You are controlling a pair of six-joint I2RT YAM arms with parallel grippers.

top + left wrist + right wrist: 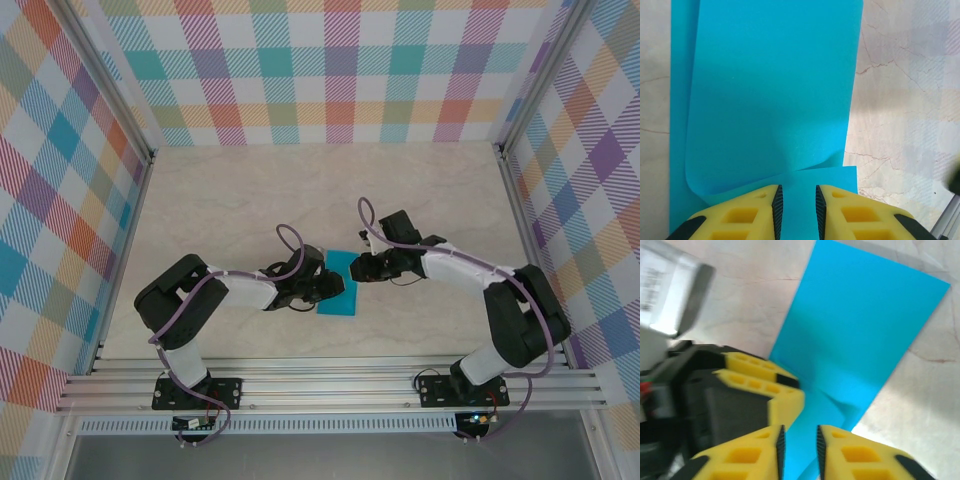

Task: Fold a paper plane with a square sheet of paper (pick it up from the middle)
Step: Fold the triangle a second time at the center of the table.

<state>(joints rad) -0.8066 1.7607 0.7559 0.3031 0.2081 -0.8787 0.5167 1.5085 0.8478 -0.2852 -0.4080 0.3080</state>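
square sheet of paper (770, 90) half-folded, flap curling; lies ahead of and under both jaw gaps; left gripper (796, 212) and right gripper (799, 450) jaws narrowly apart, apparently clamping nothing; thin, limp, creases easily; pinch at folded edge

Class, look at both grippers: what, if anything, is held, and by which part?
Nothing looks gripped: the left gripper and right gripper have jaws slightly apart over the partly folded square sheet of paper.

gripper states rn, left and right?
Left gripper: slightly open, jaws a narrow gap apart over the folded-over square sheet of paper, not clamping it.
Right gripper: slightly open over the same sheet, no grip visible.
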